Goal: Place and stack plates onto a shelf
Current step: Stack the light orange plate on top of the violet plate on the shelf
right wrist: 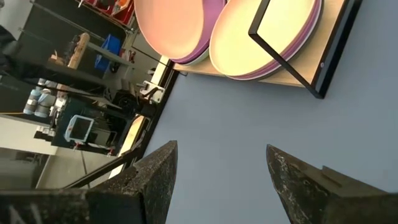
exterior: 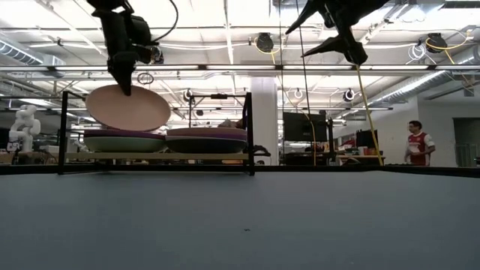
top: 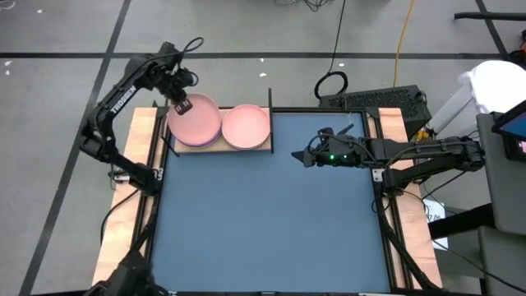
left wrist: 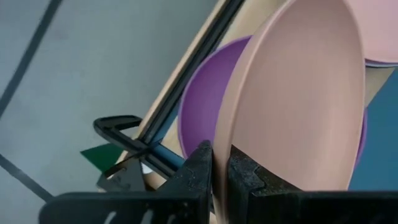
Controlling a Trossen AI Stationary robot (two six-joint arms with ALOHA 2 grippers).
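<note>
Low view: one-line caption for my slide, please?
Left hand holds a tilted salmon plate over the shelf's left stack; right hand waits open.

Grey floor (top: 246, 33), bright ceiling lights (exterior: 225, 19)

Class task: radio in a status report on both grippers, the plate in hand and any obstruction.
Left gripper shut on salmon plate, tilted above left stack on shelf. Right gripper open, waiting over mat. Nothing in the way.

White lettering on the left arm (top: 123, 100) seemingly reads "TROSSEN".
</note>
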